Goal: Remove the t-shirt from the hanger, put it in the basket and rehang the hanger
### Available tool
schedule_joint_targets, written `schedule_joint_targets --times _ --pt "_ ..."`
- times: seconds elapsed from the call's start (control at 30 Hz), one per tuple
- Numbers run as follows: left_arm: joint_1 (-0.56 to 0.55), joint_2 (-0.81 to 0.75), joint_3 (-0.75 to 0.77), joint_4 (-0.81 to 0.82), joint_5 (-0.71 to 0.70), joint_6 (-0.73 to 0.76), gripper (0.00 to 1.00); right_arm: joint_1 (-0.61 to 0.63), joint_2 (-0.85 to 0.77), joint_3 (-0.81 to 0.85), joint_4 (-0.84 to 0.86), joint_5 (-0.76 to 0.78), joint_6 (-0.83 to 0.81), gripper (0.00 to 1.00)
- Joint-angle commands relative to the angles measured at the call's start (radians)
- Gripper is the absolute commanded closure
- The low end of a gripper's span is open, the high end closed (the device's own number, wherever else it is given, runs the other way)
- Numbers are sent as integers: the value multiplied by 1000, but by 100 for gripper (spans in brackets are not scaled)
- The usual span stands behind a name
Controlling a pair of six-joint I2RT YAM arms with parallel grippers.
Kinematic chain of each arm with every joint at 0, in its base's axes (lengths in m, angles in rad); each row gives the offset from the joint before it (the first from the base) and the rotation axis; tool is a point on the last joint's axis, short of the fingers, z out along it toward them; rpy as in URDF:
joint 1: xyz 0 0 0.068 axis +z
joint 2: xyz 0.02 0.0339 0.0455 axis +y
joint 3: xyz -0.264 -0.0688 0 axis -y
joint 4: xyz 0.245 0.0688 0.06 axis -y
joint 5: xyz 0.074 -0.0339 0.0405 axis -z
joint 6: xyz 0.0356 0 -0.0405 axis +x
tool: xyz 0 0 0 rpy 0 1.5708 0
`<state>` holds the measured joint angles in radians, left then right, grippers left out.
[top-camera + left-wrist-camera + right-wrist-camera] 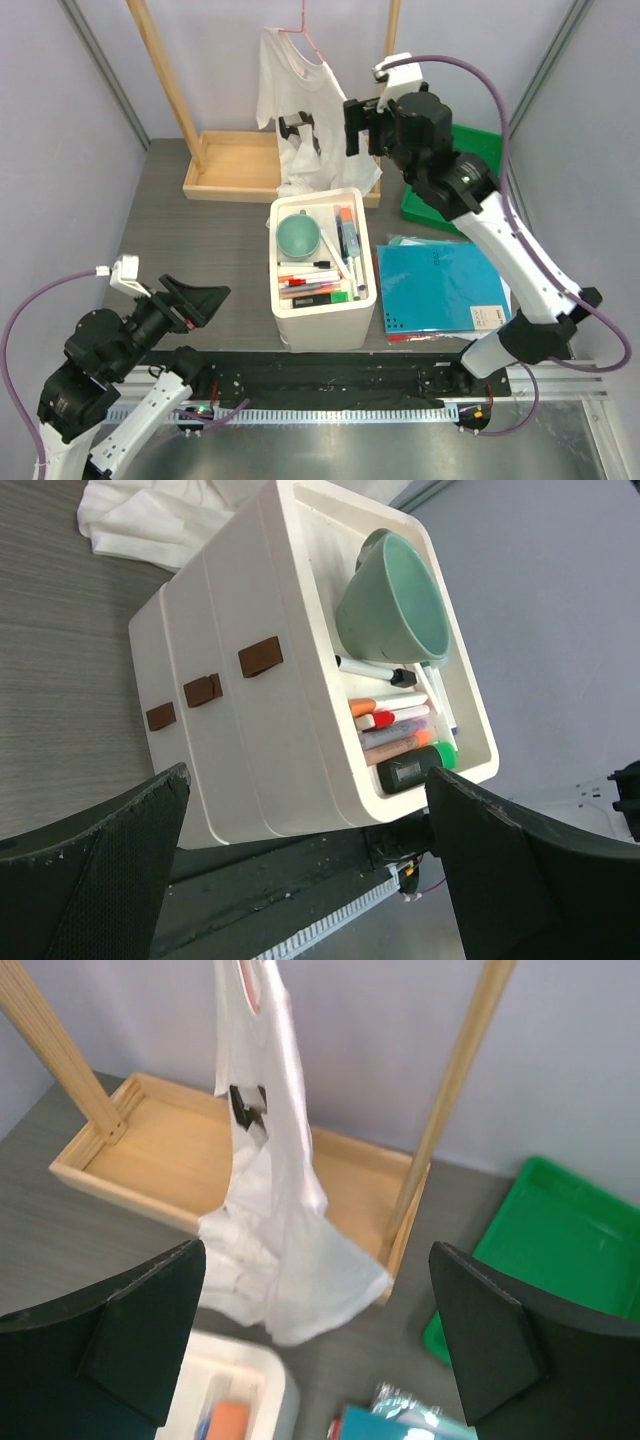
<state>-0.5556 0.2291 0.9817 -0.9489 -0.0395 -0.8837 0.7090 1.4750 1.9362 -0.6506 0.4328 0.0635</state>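
The white t-shirt [300,110] hangs on the pink wire hanger [304,30] from the top of the wooden rack. Its hem is bunched on the rack's tray base. A black printed mark [296,127] shows on its front. My right gripper [362,128] hovers open just right of the shirt at mid height, apart from it and with nothing between its fingers. In the right wrist view the t-shirt [275,1220] hangs ahead of the right gripper [318,1255]. My left gripper [195,300] is open high above the table at the near left, far from the shirt. The left wrist view catches a corner of the t-shirt [150,515].
A white organizer [345,325] with a green cup [298,237] and markers stands mid-table, right in front of my left gripper [308,780]. A blue folder [445,285] lies to its right. A green bin [478,150] sits at the back right. The wooden rack's tray base [235,165] and posts [165,80] frame the shirt.
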Motion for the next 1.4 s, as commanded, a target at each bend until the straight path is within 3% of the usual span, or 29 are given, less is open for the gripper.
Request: schedule_joint_targets --times 0.0,0.23,0.33,0.43,0.57,0.63,0.73,0.77,0.8,1.13,1.37 --pt "2 21 6 26 26 -1 0 -13 102 24 320 -26 -267 1" --pt "3 26 -15 15 42 -24 0 -82 336 211 378 -129 -310 1" --pt "3 15 -29 28 73 -43 0 -85 387 236 390 -112 -336 10" --pt "3 -3 -37 50 92 -69 0 -95 403 231 408 -141 -346 26" --pt "3 -13 -29 62 104 -86 0 -109 401 221 411 -173 -311 63" --pt "2 -13 -15 47 104 -84 0 -114 400 214 411 -184 -291 67" --pt "3 -13 -2 26 96 -86 0 -114 393 214 411 -177 -271 80" --pt "3 -17 5 15 93 -89 0 -114 392 217 411 -171 -265 93" --pt "3 -20 5 12 92 -90 0 -114 390 221 411 -164 -257 98" --pt "3 -36 -15 56 157 -112 0 -112 377 277 422 -164 -189 99" --pt "2 41 69 47 171 -66 0 -115 337 300 450 -206 -116 99"
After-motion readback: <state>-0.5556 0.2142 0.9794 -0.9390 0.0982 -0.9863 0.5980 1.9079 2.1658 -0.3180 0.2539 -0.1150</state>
